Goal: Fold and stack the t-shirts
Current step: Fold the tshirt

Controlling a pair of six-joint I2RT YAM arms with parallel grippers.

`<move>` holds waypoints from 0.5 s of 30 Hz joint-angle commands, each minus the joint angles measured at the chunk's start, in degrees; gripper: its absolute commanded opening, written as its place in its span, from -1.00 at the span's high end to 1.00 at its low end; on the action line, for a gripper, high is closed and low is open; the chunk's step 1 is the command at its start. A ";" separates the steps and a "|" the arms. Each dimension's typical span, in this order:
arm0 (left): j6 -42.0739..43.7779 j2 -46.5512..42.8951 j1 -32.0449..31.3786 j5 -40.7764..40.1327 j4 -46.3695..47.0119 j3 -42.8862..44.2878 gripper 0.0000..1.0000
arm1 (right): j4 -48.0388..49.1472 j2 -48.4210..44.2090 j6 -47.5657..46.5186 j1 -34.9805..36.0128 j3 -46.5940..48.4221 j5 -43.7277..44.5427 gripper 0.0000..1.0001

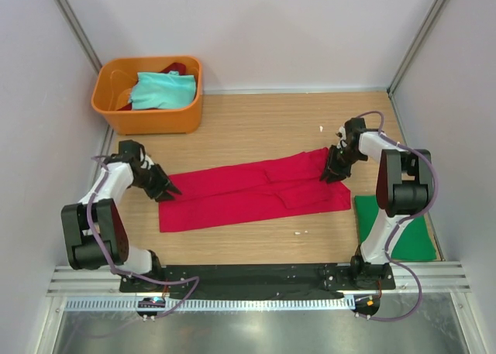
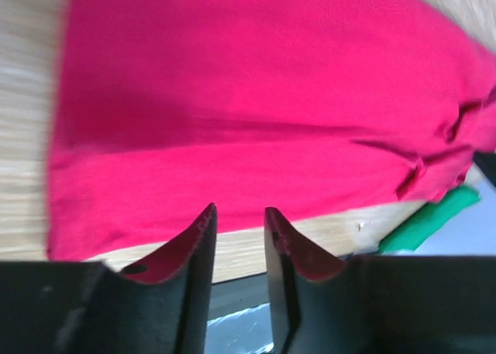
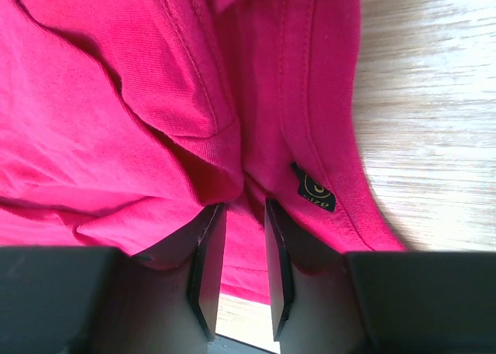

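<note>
Lying folded lengthwise, soft red t-shirt (image 1: pixel 256 193) (lightly creased), wood-grain table (image 1: pixel 263 129)

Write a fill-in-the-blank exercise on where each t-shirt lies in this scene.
1. The middle t-shirt is coloured ___.
2. The teal t-shirt lies inside the ___ tub.
3. The green t-shirt lies beside the ___ arm's base.
Missing words: red; orange; right.

Narrowly parted jaws sit at the edge of the red t-shirt (image 2: pixel 256 106); possibly green cloth (image 2: pixel 432 219) far right.
</note>
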 commanded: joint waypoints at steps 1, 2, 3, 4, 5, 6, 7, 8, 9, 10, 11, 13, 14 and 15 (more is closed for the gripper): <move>1.53 -0.93 -5.76 6.55 3.99 2.14 0.32 | 1.47 -0.10 0.15 -0.24 2.02 -1.20 0.37; 0.84 -1.02 -7.61 8.12 6.17 2.84 0.28 | 1.47 -0.19 0.50 -0.24 1.84 -1.38 0.36; 0.13 -0.76 -12.67 8.66 7.84 3.11 0.22 | 1.64 -0.19 0.77 -0.24 1.76 -1.47 0.38; -0.57 -0.15 -15.16 8.84 10.56 3.72 0.19 | 1.73 -0.28 1.03 -0.24 1.58 -1.64 0.40; -2.14 1.94 -17.62 10.15 12.15 5.21 0.16 | 1.82 -0.37 1.56 -0.24 1.41 -1.82 0.41; -2.68 3.71 -23.21 10.86 13.91 6.27 0.14 | 2.08 -0.46 1.56 -0.24 1.23 -2.17 0.42; -3.21 5.38 -25.79 11.56 16.80 7.50 0.14 | 2.43 -0.54 1.82 -0.24 1.05 -2.35 0.42; -3.56 7.31 -28.69 12.00 17.96 10.47 0.14 | 2.61 -0.63 1.91 -0.24 0.62 -2.70 0.42; -3.83 11.68 -31.07 12.44 19.01 12.24 0.14 | 2.79 -0.72 2.00 -0.24 0.35 -2.79 0.42; -3.74 13.81 -35.62 12.45 20.33 14.08 0.14 | 3.14 -0.72 2.09 -0.24 0.26 -2.88 0.44; -3.48 16.18 -37.66 12.36 20.69 18.10 0.14 | 3.31 -0.63 2.09 -0.24 -0.09 -2.88 0.45; -0.07 22.07 -41.79 11.13 20.87 22.60 0.14 | 3.84 -0.72 2.27 -0.24 -0.53 -3.14 0.49; 1.69 23.66 -45.30 9.91 20.35 27.06 0.14 | 3.84 -0.72 2.27 -0.24 -0.79 -3.31 0.50; 3.88 26.37 -47.33 8.33 19.82 29.11 0.14 | 3.75 -0.81 2.44 -0.32 -0.88 -3.23 0.51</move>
